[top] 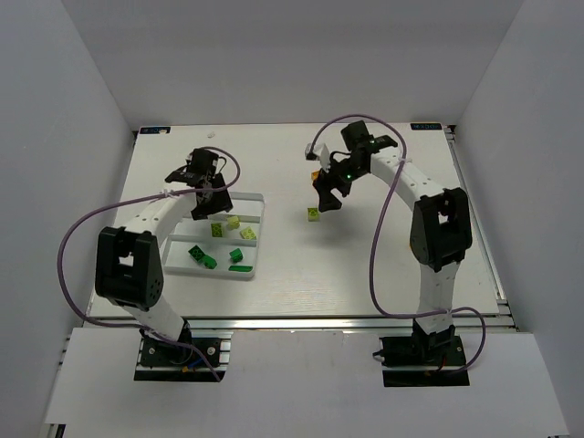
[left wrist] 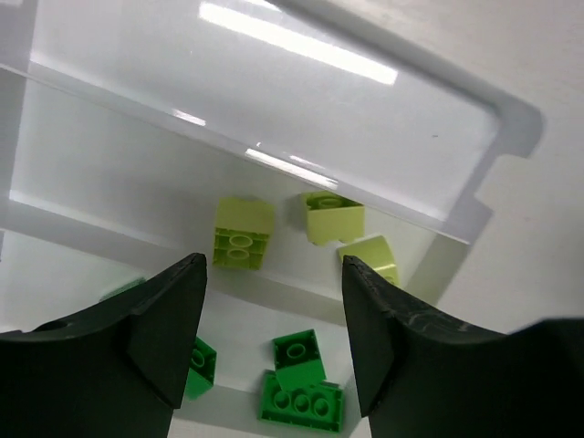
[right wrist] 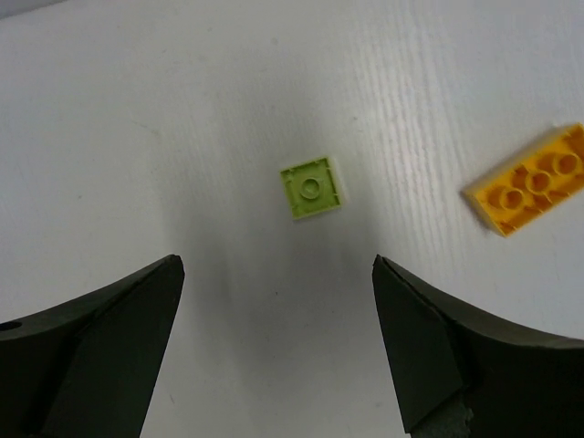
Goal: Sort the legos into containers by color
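The white tray (top: 212, 275) has three long compartments. Its middle one holds three lime legos (left wrist: 242, 234), and the near one holds dark green legos (left wrist: 303, 401), one small brick lying beside a longer one. My left gripper (top: 206, 204) (left wrist: 274, 292) hangs open above the tray with nothing between its fingers. On the table a lime lego (top: 314, 214) (right wrist: 312, 187) lies flat, and an orange lego (right wrist: 534, 182) lies to its right in the right wrist view. My right gripper (top: 326, 197) (right wrist: 278, 274) is open above the table, short of the lime lego.
The tray's far compartment (left wrist: 274, 100) shows bare floor. White walls enclose the table on three sides. The left arm's purple cable (top: 68, 246) loops out over the table's left edge.
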### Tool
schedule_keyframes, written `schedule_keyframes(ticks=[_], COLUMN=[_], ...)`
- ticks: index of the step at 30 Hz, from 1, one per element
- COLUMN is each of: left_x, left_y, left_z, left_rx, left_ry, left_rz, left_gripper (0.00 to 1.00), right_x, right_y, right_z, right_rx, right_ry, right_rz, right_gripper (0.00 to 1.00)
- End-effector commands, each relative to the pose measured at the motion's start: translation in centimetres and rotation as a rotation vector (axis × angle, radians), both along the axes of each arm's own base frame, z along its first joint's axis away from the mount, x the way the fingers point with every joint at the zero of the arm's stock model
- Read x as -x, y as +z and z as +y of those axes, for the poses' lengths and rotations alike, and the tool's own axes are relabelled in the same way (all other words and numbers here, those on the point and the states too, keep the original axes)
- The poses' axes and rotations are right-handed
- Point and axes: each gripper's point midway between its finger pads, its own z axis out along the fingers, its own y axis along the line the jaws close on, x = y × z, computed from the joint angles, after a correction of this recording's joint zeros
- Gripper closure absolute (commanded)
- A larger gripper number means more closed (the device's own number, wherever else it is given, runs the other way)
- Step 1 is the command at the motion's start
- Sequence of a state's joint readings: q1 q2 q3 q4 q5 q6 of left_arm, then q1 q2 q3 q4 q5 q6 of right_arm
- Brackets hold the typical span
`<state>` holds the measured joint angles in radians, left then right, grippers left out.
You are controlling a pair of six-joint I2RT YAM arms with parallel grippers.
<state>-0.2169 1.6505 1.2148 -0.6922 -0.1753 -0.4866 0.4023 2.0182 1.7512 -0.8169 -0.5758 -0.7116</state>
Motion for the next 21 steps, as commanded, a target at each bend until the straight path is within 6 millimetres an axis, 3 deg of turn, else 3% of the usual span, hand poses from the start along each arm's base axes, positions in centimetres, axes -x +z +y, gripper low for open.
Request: schedule_keyframes(ticks=[1,2,6,10,15,21], left_x=[-1.1,-0.9,0.6,2.7,4.7,6.5], left_y=[6.9,7.5,9.9,11.4,12.1,12.5], left_z=[-0.7,-0.8,-0.6,-0.5,0.0,0.7], left_rx=[0.078,0.089,0.124,0.162,0.187,0.186], left_ry=[0.003,0.004,0.019,0.027,0.069,0.096], left_rz=[-0.193,-0.211,-0.281,-0.340,-0.375,-0.389], left_gripper=[0.29,0.29,0.29,0.28,0.28,0.27], right_x=[2.3,3.1,2.5,0.4,-1.3,-1.1], right_y=[-2.1,-3.3,-5.3,-6.0,-6.9,-7.7], right_z=[1.1,0.9,1.4,2.6,3.8,4.3], right_rx=[-0.013,-0.009,0.010,0.013,0.028,0.041], right_ry=[0.258,0.291,0.430,0.462,0.471,0.497], right_rz=[-0.072,-0.070,-0.217,-0.288,-0.287,-0.286], right_gripper=[0.11,0.11,0.11,0.11,0.11,0.11])
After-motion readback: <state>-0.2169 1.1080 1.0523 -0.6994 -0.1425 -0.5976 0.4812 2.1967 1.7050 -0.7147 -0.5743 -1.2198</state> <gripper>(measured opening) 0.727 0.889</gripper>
